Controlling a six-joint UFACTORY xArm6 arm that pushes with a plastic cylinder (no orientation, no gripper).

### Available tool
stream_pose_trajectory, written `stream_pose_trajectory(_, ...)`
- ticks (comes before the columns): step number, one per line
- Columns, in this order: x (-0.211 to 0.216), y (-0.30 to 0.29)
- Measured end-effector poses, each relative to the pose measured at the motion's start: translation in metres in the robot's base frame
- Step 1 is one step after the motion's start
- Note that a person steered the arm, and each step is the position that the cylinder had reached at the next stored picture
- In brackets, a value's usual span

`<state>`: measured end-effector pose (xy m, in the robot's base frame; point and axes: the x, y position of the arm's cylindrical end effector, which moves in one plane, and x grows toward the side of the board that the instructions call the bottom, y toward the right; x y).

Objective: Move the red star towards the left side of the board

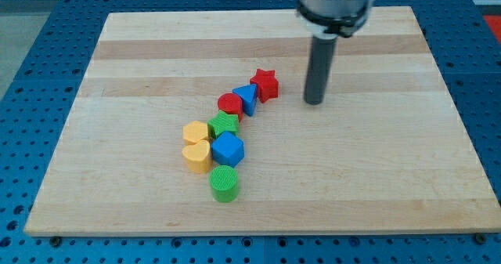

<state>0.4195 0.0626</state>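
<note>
one red star (265,84) sits above the board's (376,186) middle, heading a chain of blocks trailing down-left, touching the blue block (247,98). my tip (314,101), a bare rod holding nothing, stands just beside the star's right, apart.

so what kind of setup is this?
Likely a robotics lab bench: a wooden board on a blue perforated table, small coloured blocks like the red star, and my tip right of it.
</note>
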Motion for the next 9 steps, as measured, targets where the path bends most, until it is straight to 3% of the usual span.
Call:
stream_pose_trajectory(2,-0.075,-0.178)
stream_pose_trajectory(3,-0.088,-0.188)
stream_pose_trajectory(7,-0.026,-0.038)
stream_pose_trajectory(8,-0.024,0.015)
stream_pose_trajectory(9,-0.067,0.01)
